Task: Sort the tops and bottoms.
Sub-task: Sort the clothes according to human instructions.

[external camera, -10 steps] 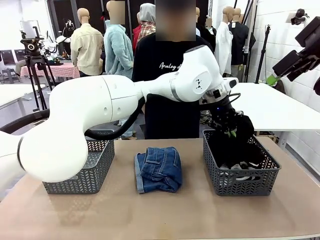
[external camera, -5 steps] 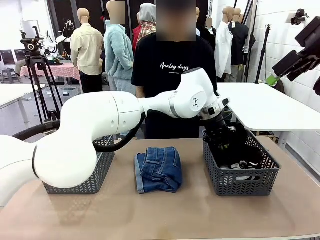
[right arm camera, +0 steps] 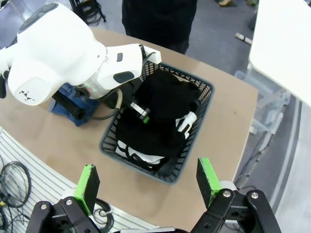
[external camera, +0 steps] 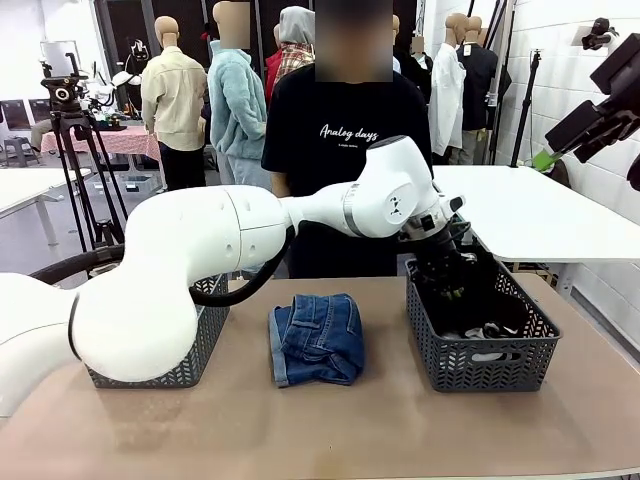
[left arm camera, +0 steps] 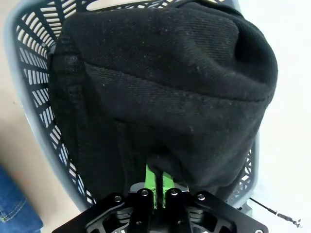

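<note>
The black garment (left arm camera: 165,87) is of a thick, matt woven cloth with a fine grain and some pale specks of lint on it. A stitched seam runs across it, and the cloth bulges in a soft rounded heap. The left claw (left arm camera: 155,187) has its green pads pressed together on a fold at the edge of this garment, so it is pinching the cloth.

The garment is inside the right basket (external camera: 480,365). This is a grey plastic basket of rectangular shape, with walls that lean outward and are cut with a lattice of small slits. The same basket holds more black cloth below, and a white garment (right arm camera: 146,158) with thin black edging, crumpled toward the robot's side of the basket.

The jeans (external camera: 318,338) are of blue denim, folded into a compact bundle, with stitched seams and a back pocket on top. They lie on the desk (external camera: 330,430), between the two baskets and apart from both. The desk has a smooth, light brown surface.

The left basket (external camera: 190,350) is of the same grey lattice kind. The left arm (external camera: 200,250) covers a part of it, and I cannot tell what is inside.

The right claw (right arm camera: 147,170) is spread wide and holds nothing. It hangs high above the desk, looking down on the right basket.
</note>
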`<control>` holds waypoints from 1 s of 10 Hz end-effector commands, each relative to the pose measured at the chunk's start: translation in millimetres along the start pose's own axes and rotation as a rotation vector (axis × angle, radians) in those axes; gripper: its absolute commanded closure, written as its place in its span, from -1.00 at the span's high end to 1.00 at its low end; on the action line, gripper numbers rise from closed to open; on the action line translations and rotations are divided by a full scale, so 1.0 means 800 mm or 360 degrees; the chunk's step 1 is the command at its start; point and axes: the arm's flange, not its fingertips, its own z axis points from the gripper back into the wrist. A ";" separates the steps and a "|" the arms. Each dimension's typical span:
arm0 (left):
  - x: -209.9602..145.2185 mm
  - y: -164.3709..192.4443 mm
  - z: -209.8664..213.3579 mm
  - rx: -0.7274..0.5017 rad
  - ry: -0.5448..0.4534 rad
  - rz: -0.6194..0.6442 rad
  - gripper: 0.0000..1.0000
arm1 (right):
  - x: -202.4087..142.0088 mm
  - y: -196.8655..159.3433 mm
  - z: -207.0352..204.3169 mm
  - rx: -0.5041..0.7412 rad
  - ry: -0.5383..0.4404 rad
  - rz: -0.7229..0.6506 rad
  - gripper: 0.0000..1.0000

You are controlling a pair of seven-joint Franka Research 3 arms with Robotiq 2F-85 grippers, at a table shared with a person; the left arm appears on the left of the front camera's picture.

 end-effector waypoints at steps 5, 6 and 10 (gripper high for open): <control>0.019 -0.042 0.048 0.0072 -0.0172 -0.0042 0.11 | -0.001 -0.001 -0.001 0.0001 0.0002 0.0009 1.00; 0.019 -0.043 0.052 0.0085 -0.0183 -0.0043 0.49 | -0.001 -0.001 -0.001 0.0001 0.0002 0.0009 1.00; 0.016 -0.047 0.071 0.0086 -0.0259 -0.0032 1.00 | -0.001 -0.001 -0.001 0.0001 0.0002 0.0009 1.00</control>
